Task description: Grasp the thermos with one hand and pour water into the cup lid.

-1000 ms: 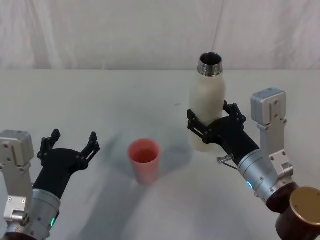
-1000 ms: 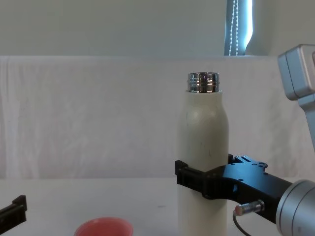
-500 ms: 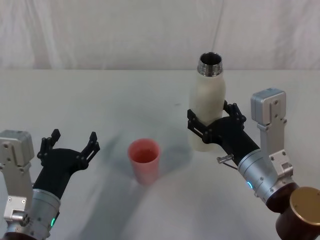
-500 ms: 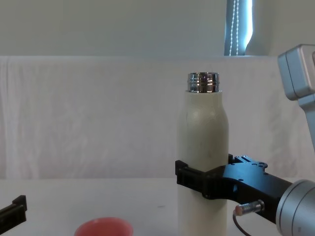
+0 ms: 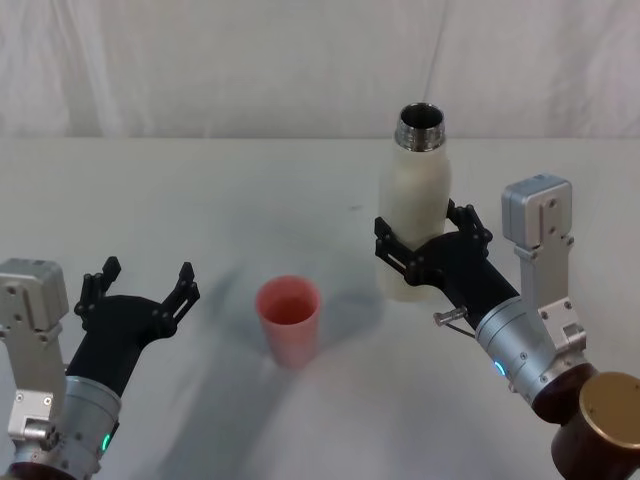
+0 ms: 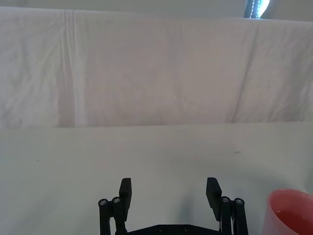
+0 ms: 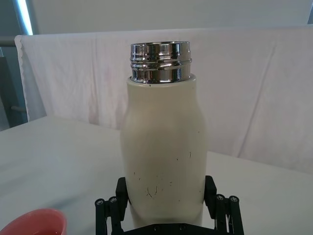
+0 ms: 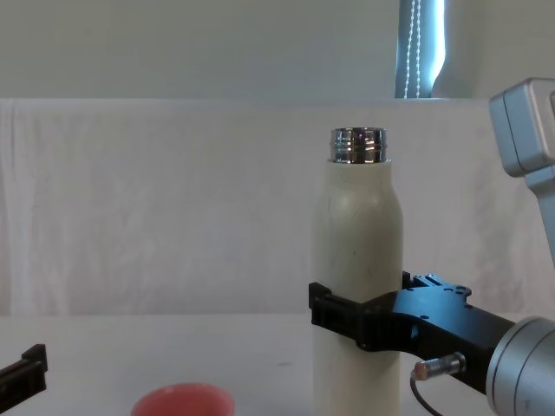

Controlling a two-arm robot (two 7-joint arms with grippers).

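One thermos [image 5: 413, 215] stood upright on the white table [image 5: 200, 200], its lower body between the fingers [image 5: 392, 251] of the right gripper [image 5: 427, 250], which pressed against both of its sides. One cup lid [image 5: 289, 320] sat near the thermos, to its left and nearer the robot, apart from it. The left gripper [image 5: 139, 291] hovered left of the cup lid, fingers spread wide around nothing.
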